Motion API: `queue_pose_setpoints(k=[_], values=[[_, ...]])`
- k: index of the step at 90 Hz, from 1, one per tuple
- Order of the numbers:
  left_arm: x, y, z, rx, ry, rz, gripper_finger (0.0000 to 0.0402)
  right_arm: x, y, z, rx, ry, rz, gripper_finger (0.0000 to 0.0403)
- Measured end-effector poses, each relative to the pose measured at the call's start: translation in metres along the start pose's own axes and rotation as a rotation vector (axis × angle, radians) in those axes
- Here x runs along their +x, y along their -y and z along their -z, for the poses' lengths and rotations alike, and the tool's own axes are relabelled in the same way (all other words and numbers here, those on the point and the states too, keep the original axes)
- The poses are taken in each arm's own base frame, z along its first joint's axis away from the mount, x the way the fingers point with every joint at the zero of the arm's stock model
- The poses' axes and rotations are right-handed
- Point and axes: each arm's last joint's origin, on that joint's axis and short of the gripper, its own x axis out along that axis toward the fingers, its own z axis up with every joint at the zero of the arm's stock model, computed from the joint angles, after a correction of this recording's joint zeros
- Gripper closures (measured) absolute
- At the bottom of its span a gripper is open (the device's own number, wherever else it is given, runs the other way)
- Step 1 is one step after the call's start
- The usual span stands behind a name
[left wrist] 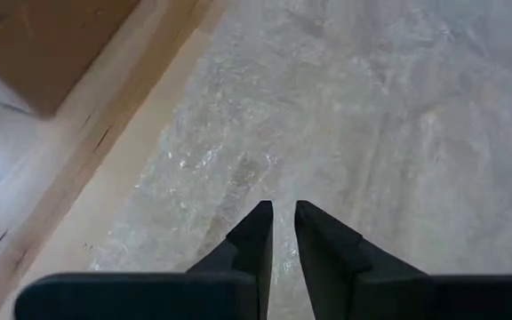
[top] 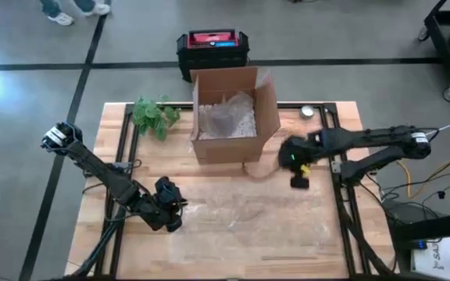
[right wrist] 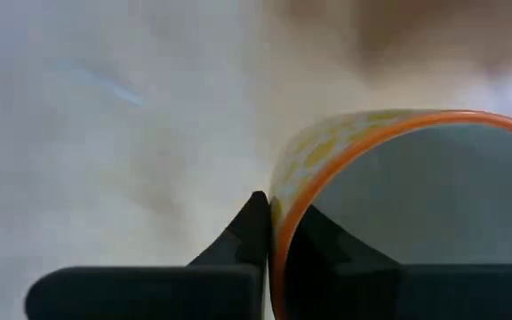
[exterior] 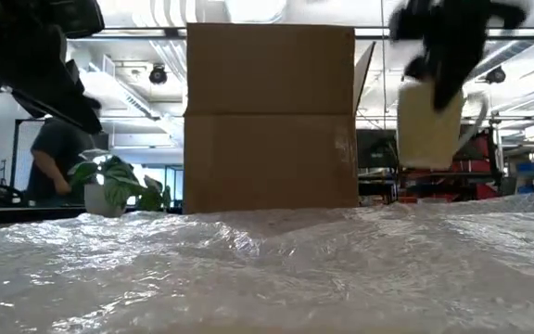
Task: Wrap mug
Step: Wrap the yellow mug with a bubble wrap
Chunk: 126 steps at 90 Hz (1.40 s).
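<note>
Hanging clear of the surface [top: 319,234], the mug [exterior: 429,125] is pinched by its rim in the right end effector [right wrist: 274,233], one finger inside, one outside, opening facing up. The bubble wrap [top: 241,215] lies toward the left arm, whose end effector [top: 170,211], nearly closed and empty, hovers over its near edge beside the cardboard box [top: 229,117].

One camera looks straight down on the whole worktop [top: 233,234]. Another sits at surface level, facing the cardboard box [exterior: 270,116] both share. Wrist cameras look close past their fingers.
</note>
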Motion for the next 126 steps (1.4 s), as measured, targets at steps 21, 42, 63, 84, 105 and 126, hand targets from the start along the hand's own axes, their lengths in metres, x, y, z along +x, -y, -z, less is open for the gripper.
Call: queue_pose_setpoints(k=[21, 42, 63, 84, 105, 126], values=[[0.0, 0.0, 0.0, 0.016, 0.005, -0.002, 0.0365, 0.045, -0.083, -0.037, -0.205, 0.236, -0.119, 0.0395], [0.0, 0.0, -0.002, 0.016, 0.025, -0.002, 0.0365, 0.1, -0.105, -0.073, -0.29, 0.051, -0.1, 0.0395], [0.0, 0.001, -0.003, 0.009, 0.032, 0.007, 0.0363, 0.143, -0.103, -0.085, -0.335, -0.164, -0.06, 0.0396], [0.0, 0.002, -0.003, 0.006, 0.035, 0.011, 0.0364, 0.149, -0.103, -0.09, -0.319, -0.175, -0.047, 0.0361], [0.0, 0.002, -0.004, 0.002, 0.038, 0.015, 0.0362, 0.093, -0.101, -0.092, -0.252, -0.133, -0.059, 0.0272], [0.0, 0.003, -0.004, -0.003, 0.045, 0.019, 0.0364, 0.028, -0.089, -0.061, -0.044, -0.185, -0.011, 0.022]])
